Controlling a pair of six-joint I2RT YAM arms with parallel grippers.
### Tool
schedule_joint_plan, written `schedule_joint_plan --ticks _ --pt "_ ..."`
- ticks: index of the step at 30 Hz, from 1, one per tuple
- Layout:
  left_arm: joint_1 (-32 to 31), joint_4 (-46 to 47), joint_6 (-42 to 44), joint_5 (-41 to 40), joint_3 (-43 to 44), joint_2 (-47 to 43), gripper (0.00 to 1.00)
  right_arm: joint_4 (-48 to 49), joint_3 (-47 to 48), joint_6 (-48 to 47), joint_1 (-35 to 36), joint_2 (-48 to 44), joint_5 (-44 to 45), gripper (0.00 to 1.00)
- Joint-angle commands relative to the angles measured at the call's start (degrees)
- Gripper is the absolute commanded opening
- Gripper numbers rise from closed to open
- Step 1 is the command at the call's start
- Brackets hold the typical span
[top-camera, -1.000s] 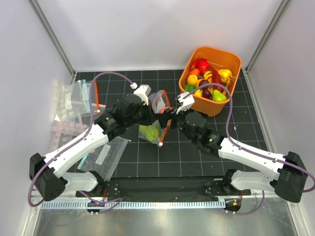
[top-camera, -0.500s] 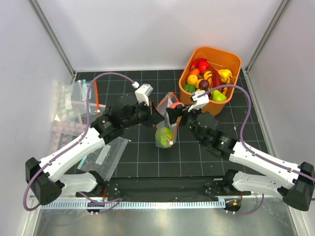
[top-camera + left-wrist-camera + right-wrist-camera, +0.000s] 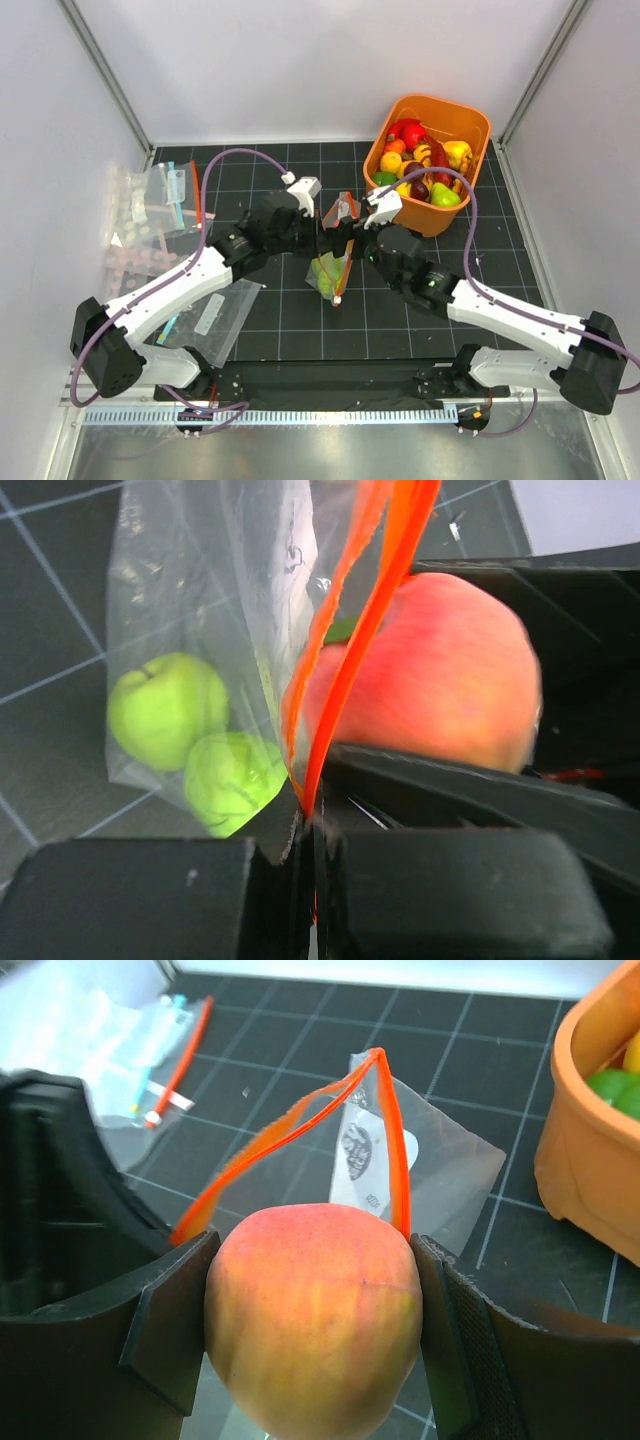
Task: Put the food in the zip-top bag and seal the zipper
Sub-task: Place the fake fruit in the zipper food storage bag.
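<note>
A black gridded mat [image 3: 300,322], walled in white, is carrying the work. An orange plastic tub [image 3: 482,125] of toy produce [image 3: 425,165] is sitting at one o'clock. The clear floppy zip-top bag [image 3: 330,272] is hanging at centre, mouth gaping. The left gripper [image 3: 310,845], jaws closed tight, is pinching the thin orange-red zipper strip [image 3: 375,600] from nine o'clock. The right gripper [image 3: 318,1332], jaws wide, is clasping a glossy peach-coloured toy fruit [image 3: 310,1270] at the mouth. Two green toy fruits [image 3: 165,708] are lying inside the bag.
</note>
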Motion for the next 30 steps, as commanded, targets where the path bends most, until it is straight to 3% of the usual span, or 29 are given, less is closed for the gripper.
schedule_joint_plan --ticks 1,6,9,14,17,24,30 --pt "-0.14 0.96 -0.63 -0.15 2.42 -1.28 0.00 2.20 2.78 1.53 0.08 2.54 -0.78 0.40" --pt "-0.14 0.87 -0.55 -0.85 2.16 -2.25 0.00 0.27 3.58 1.88 0.08 3.07 1.95 0.56" --pt "-0.14 0.87 -0.72 -1.21 2.07 -2.16 0.00 0.01 3.49 2.23 0.08 2.37 1.78 0.72" --pt "-0.05 1.04 -1.34 -0.07 2.33 -1.02 0.00 -2.45 4.28 2.84 0.08 1.75 3.09 0.74" --pt "0.30 0.96 -1.77 0.46 2.42 -0.40 0.00 -4.64 5.42 3.64 0.08 1.75 3.88 0.87" --pt "1.70 1.83 -3.00 0.55 1.19 -1.10 0.00 -6.50 6.91 4.87 0.08 2.72 3.44 0.93" --pt "2.58 2.36 -4.15 3.27 1.10 0.13 0.00 -8.35 7.88 5.57 0.08 3.95 3.01 0.91"
